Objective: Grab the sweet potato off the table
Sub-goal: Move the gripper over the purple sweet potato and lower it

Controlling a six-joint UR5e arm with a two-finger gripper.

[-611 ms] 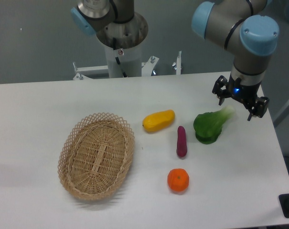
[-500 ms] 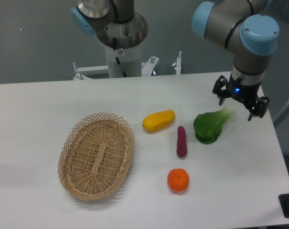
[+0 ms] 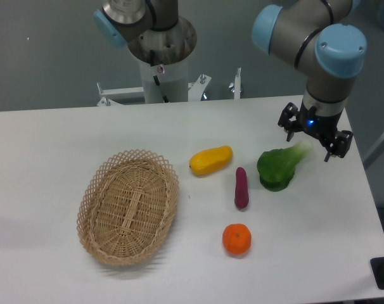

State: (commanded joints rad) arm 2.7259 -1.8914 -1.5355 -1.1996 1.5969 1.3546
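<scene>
Sweet potato (image 3: pixel 241 188) lies flat on the table (image 3: pixel 59 136), a little right of centre, long axis running roughly 12 to 6 o'clock, nothing touching it. Dark purple-magenta, slim, tapered at both ends.

Neighbours, taken from the sweet potato:
- Yellow fruit (image 3: pixel 211 160) at about 10 o'clock, near but apart, lying tilted with its right end higher in the picture.
- Green leafy vegetable (image 3: pixel 279 166) at about 2 o'clock, just beside, with a narrow strip of white tabletop between them; its pale stalk end points toward 2 o'clock.
- Orange (image 3: pixel 236 239) at 6 o'clock, near, apart.
- Wicker basket (image 3: pixel 128 206), oval, at about 9 o'clock, well apart.

Gripper (image 3: pixel 313 138) sits at the right side of the table, at about 2 o'clock from the sweet potato and well apart from it. Fingers spread, nothing between them; dark fingertips (image 3: pixel 289 134) straddle the air above the vegetable's stalk end. They are well above the stalk, not touching it. Small blue light showing on the wrist body. Arm descends from the upper right corner.
</scene>
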